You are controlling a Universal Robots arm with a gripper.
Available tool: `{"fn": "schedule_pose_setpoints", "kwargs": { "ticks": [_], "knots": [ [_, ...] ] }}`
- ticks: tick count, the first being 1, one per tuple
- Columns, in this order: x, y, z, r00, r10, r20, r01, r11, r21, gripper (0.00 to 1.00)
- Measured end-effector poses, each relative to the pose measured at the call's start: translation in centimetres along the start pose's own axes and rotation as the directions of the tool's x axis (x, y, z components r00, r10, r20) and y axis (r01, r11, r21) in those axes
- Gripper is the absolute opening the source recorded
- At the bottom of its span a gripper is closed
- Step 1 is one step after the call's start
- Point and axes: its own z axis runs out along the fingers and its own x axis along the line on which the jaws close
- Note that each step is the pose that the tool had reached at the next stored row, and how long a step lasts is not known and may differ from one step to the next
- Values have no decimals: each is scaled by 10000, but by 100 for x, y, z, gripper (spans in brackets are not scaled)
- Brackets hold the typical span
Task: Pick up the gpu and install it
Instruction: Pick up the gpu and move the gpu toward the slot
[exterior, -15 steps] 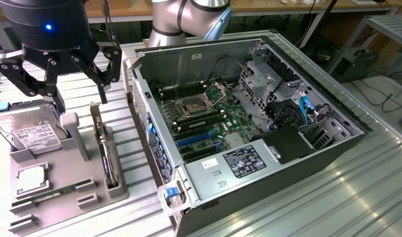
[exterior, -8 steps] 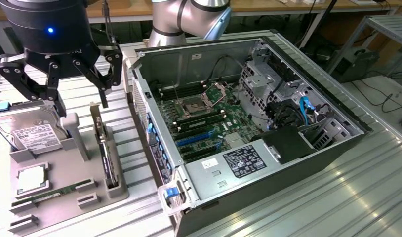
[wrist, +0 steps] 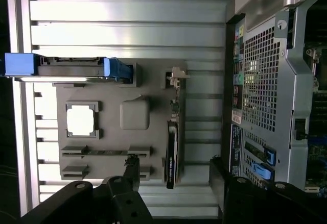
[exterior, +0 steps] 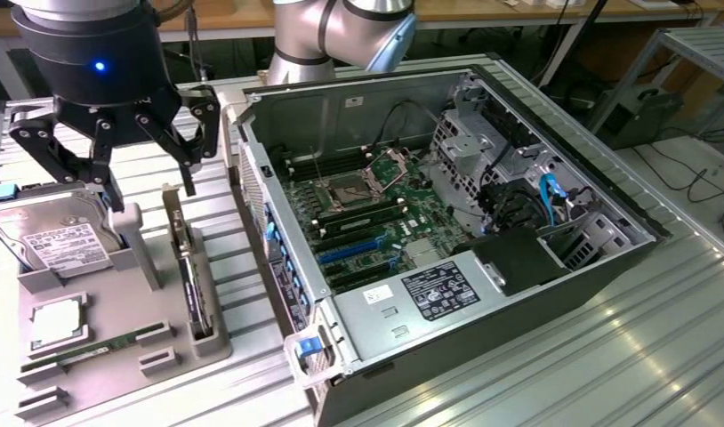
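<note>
The gpu point(exterior: 192, 280) is a thin dark card standing on edge in a slot of the grey holder tray point(exterior: 124, 294), its pale metal bracket point(exterior: 171, 213) at the far end. My gripper point(exterior: 146, 189) hangs open above that end of the tray, its black fingers point(exterior: 99, 173) spread wide and holding nothing. In the wrist view the gpu point(wrist: 172, 147) lies between the two fingertips point(wrist: 133, 165), with clear space on either side and its bracket point(wrist: 177, 75) further off. The open computer case point(exterior: 374, 98) stands to the exterior view's right of the tray, its motherboard point(exterior: 374, 222) exposed.
On the same tray sit a silver hard drive point(exterior: 52, 238) with a white label, a square processor point(exterior: 56, 320) and a narrow green RAM stick point(exterior: 92, 349). Blue expansion slots point(exterior: 352, 253) show on the motherboard. The case's perforated rear wall point(wrist: 260, 71) stands close beside the tray.
</note>
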Motion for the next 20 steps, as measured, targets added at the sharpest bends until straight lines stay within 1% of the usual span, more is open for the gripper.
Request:
{"fn": "schedule_pose_setpoints", "kwargs": {
  "ticks": [1,3,11,14,18,20],
  "knots": [
    [0,1,13,10000,-14,-1,14,10000,18,66],
    [1,1,34,10000,-55,8,55,10000,29,66],
    [2,4,132,9999,-76,109,76,10000,30,66],
    [4,-2,174,9999,-105,119,105,9999,30,66],
    [9,-43,252,9997,-198,121,198,9998,29,66],
    [11,-50,291,9991,-411,127,410,9992,26,66]
  ]
}}
